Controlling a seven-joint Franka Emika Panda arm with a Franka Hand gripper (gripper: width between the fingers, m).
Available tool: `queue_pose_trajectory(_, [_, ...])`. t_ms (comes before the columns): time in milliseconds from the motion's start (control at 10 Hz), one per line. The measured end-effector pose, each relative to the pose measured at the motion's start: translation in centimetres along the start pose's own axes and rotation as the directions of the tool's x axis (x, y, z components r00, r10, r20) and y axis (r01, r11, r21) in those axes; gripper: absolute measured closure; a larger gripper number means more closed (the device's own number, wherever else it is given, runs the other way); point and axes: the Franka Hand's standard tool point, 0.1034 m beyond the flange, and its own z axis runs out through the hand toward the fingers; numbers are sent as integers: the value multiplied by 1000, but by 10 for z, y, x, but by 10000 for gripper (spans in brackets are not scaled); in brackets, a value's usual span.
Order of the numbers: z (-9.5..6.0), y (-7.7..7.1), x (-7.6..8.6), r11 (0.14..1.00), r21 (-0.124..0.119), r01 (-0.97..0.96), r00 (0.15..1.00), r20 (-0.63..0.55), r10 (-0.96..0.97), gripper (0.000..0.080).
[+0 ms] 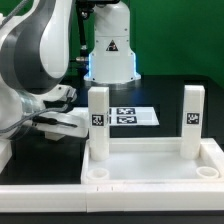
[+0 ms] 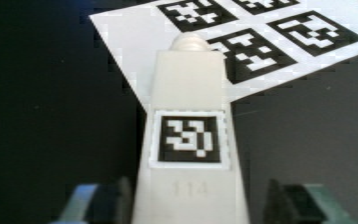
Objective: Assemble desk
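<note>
Exterior view first: the gripper (image 1: 60,122) sits low by the black table (image 1: 170,100), turned on its side. The loose leg (image 1: 74,123) sticks out past its fingertips, long axis roughly level, free end aimed at the exterior view's right. Just past that free end stands the nearer upright leg (image 1: 98,122), long axis vertical, seated in a back corner of the tabletop (image 1: 150,152). The farther upright leg (image 1: 191,120) stands the same way in the other back corner, well apart from the gripper. The tabletop lies rim up, ahead of the tool and to one side of it, and a round socket (image 1: 98,172) shows at a front corner. The marker board (image 1: 130,116) lies flat on the table beyond the leg's free end.

Now the wrist view: the loose leg (image 2: 190,130) runs straight out from between the fingers (image 2: 91,200), long axis in line with the gripper's (image 2: 194,205) reach. It narrows to a rounded tip (a small pale nub) that points away from the tool and over the edge of the marker board (image 2: 247,40). Its square tag (image 2: 190,140) faces the camera. One finger stands on each side of the leg's near end. The contact is cut off at the picture's edge, so I cannot tell whether the fingers are clamped on the leg or merely beside it.
</note>
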Motion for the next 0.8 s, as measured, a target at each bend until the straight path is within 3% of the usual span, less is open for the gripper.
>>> queue_pose_trajectory(100, [0,0,-1,1000,0,1,1000,1,-1,516])
queue_pose_trajectory(400, [-22,-3,-27,999,11,50,999,-22,-50,515])
queue_pose_trajectory(500, [-31,-4,-44,998,19,68,997,-25,-67,515])
queue_pose_trajectory(600, [-54,-5,-61,997,24,78,995,-70,-76,515])
queue_pose_trajectory(700, [-68,-11,-69,995,13,100,976,-195,-95,515])
queue_pose_trajectory(800, [-61,-11,-76,995,15,103,965,-244,-97,515])
